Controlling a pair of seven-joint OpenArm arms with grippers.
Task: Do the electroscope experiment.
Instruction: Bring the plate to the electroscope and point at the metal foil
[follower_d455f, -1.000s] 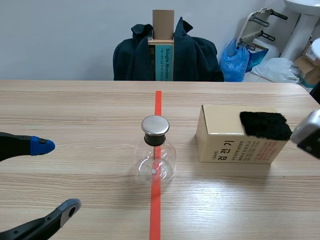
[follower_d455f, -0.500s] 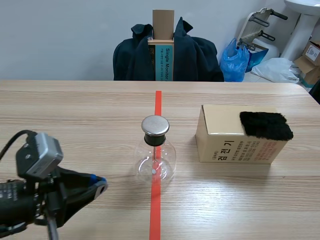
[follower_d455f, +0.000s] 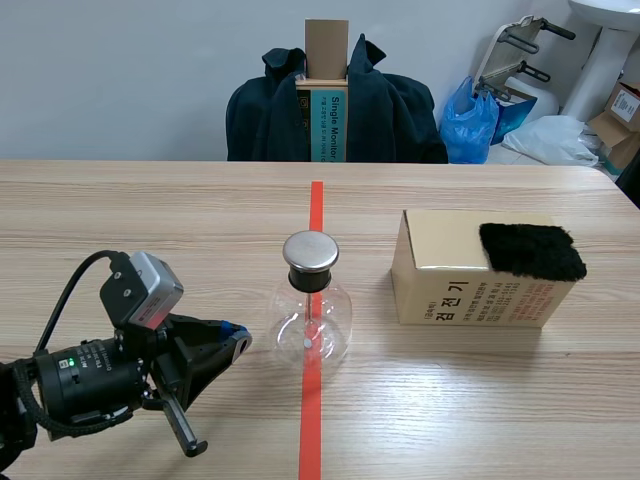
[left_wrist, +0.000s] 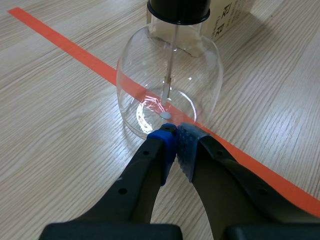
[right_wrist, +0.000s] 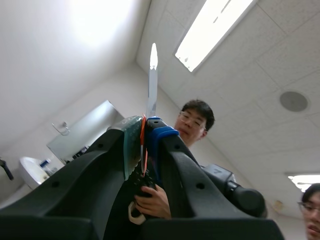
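Note:
The electroscope, a clear glass flask (follower_d455f: 312, 318) with a metal cap (follower_d455f: 310, 252) and a thin rod inside, stands on the red tape line at mid-table. My left gripper (follower_d455f: 238, 342) lies low to its left, shut with nothing in it. In the left wrist view its pads (left_wrist: 176, 142) meet right at the foot of the flask (left_wrist: 170, 75). My right arm is outside the scene view. Its gripper (right_wrist: 144, 135) points up at the ceiling, shut on a thin pale strip (right_wrist: 152, 75) that sticks up past the fingertips.
A cardboard box (follower_d455f: 450, 290) stands right of the flask with a black fur pad (follower_d455f: 530, 250) on its top right corner. Behind the table's far edge are a chair draped in a dark jacket (follower_d455f: 385, 115) and a blue bag (follower_d455f: 470, 120). A person (right_wrist: 192, 125) appears beyond the right gripper.
My left gripper has shut and swung to the right, ending up at the flask. The right arm's tip, seen at the right edge a second ago, has left the scene view.

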